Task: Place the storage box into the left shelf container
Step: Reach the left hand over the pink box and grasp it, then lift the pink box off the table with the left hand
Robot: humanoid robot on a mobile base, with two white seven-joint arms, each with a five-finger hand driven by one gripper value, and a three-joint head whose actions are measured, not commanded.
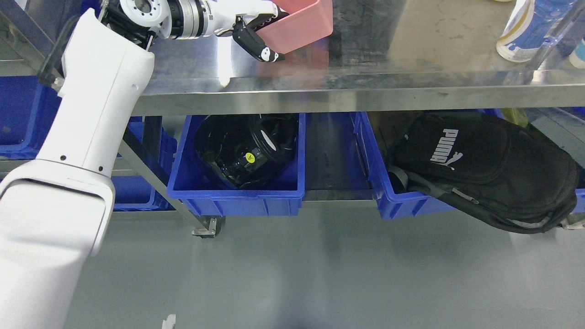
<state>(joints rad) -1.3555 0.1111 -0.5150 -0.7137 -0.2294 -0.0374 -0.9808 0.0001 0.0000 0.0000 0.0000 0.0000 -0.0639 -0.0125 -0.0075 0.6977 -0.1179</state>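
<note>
In the head view, your left arm is reaching up from the lower left across the picture, and its left hand (256, 27) is gripping the pink storage box (304, 23) at the top edge, fingers (260, 45) curled around the box's near-left wall. You are holding the box tilted, just over the steel table (365, 87), its pink colour reflecting in the metal beneath it. Your right arm is not showing anywhere.

Under the table, on the lower shelf, a blue bin (237, 194) is sitting just left of centre with a glossy black helmet-like object (244, 151) lying inside it. To its right, apart from it, a second blue bin (402, 201) is carrying a black bag (484, 169) that is spilling over its front rim. More blue bins (18, 119) are showing at the far left behind your arm. A white and blue bottle (525, 32) is standing on the table at the upper right.
</note>
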